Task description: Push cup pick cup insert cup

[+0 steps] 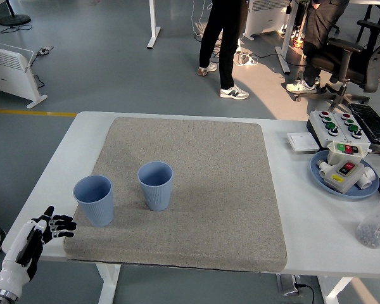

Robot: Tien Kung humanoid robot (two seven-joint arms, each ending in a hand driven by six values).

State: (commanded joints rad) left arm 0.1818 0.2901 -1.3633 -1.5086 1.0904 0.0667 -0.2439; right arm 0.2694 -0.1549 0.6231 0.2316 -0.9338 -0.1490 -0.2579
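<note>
Beige mat (202, 183) on white counter (304, 209); right side: blue plate (323, 172) holding button box (342, 172), clear bottle (375, 223), black keyboard (372, 122)

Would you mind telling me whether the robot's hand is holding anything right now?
Nothing is held: the left hand is open at the table's near-left edge, apart from the two blue cups.

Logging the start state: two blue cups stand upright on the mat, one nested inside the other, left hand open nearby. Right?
Not nested. The head view shows the left cup and right cup standing apart, side by side, upright on the mat, left hand open nearby.
</note>
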